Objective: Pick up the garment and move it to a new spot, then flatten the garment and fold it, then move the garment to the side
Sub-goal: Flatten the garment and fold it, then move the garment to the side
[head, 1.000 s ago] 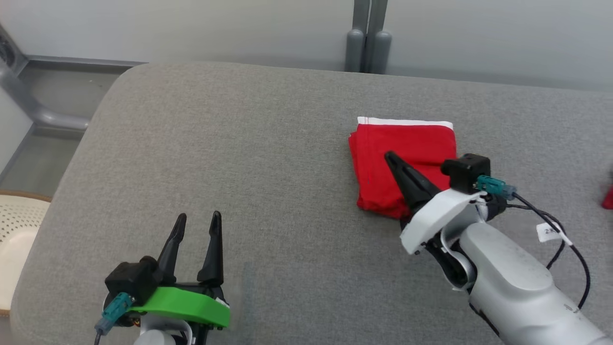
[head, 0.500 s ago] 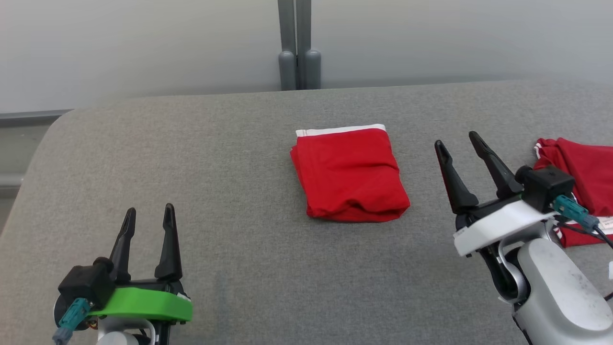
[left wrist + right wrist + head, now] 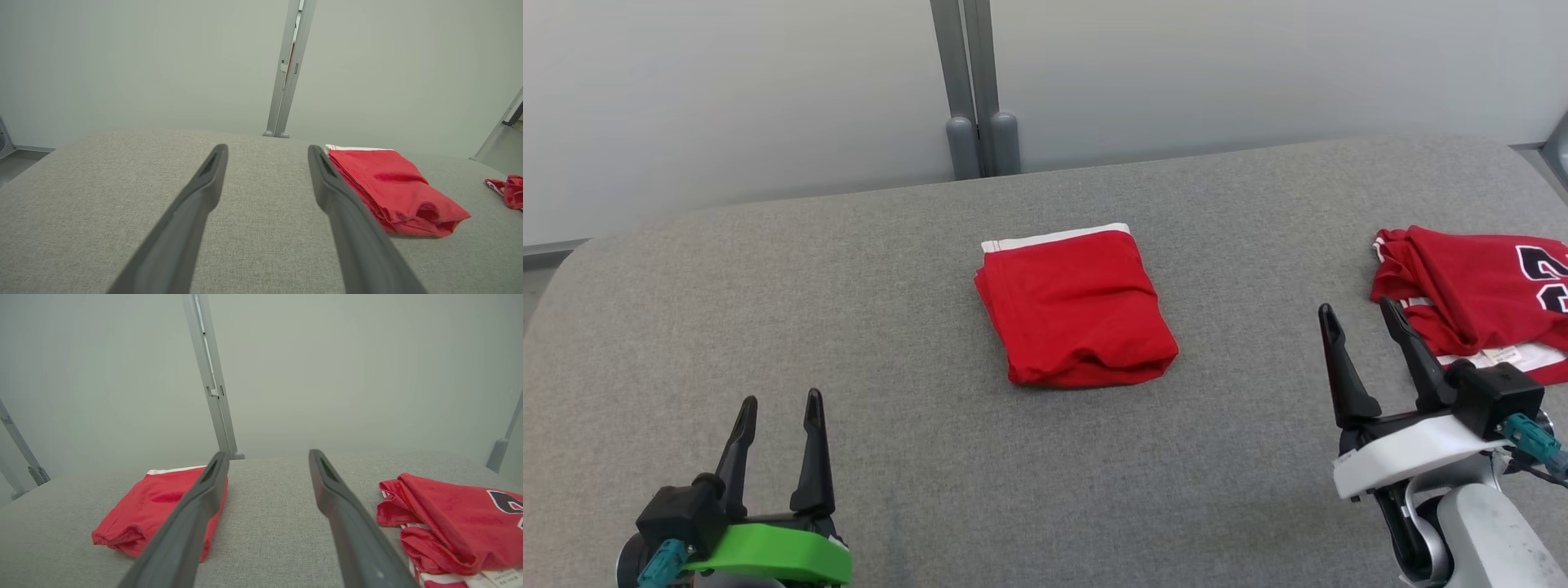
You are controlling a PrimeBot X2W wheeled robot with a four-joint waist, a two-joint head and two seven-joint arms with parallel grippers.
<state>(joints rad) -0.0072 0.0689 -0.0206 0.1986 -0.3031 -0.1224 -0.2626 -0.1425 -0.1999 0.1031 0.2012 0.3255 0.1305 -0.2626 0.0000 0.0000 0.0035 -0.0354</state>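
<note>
I read this as the gap between cycles. The folded garment [image 3: 1078, 306] lies set down on the grey counter [image 3: 849, 286], on my side of the grey post [image 3: 974, 98] and a little to its right, with nothing touching it. Both end effectors are released and empty. The left end effector [image 3: 780, 398] hovers well to the near left of the post, and the right end effector [image 3: 1357, 308] far to the post's near right.

The garment's fold looks done to me. Whether its present spot counts as "the side" I cannot say.

Its long axis runs from the post towards me, slanting slightly rightward as it nears. The white-banded edge points at the post and the rounded fold edge faces me.

A red jersey [image 3: 1470, 286] lies rumpled further right of the post, just beyond the right fingertips. If that is next, I'd reach the right arm forward, pinch a bunched edge and lift it clear of the counter.
</note>
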